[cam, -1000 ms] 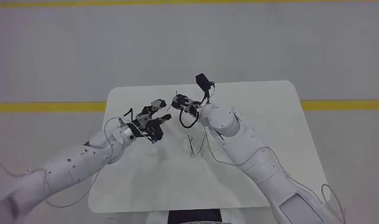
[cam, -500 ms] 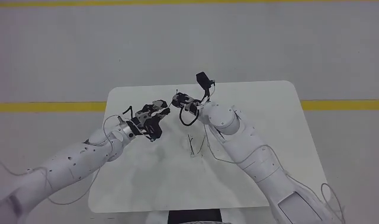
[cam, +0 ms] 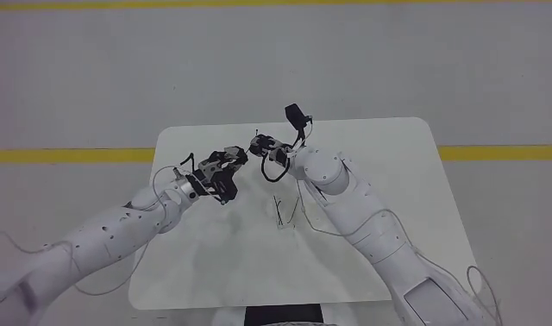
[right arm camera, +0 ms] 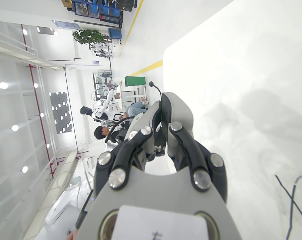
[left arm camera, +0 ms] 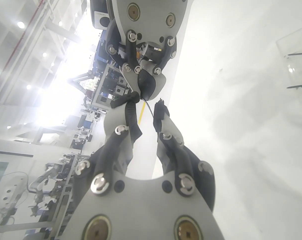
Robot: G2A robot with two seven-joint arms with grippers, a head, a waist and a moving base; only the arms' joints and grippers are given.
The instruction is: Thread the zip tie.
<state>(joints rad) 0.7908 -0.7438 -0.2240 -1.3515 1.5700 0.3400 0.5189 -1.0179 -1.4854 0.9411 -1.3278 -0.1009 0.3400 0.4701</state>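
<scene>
white table underneath, both arms meeting over it tip to tip — the right gripper pinched shut on the zip tie so its end juts out steady, the left gripper parted with that strand between its fingers, seemingly to catch it.

Bright, even light comes from ceiling lamps, and in the left wrist view strong glare washes out much of the hall behind. The bench shows almost pure white in both wrist views, whose wide lenses bow straight lines near the edges.
</scene>
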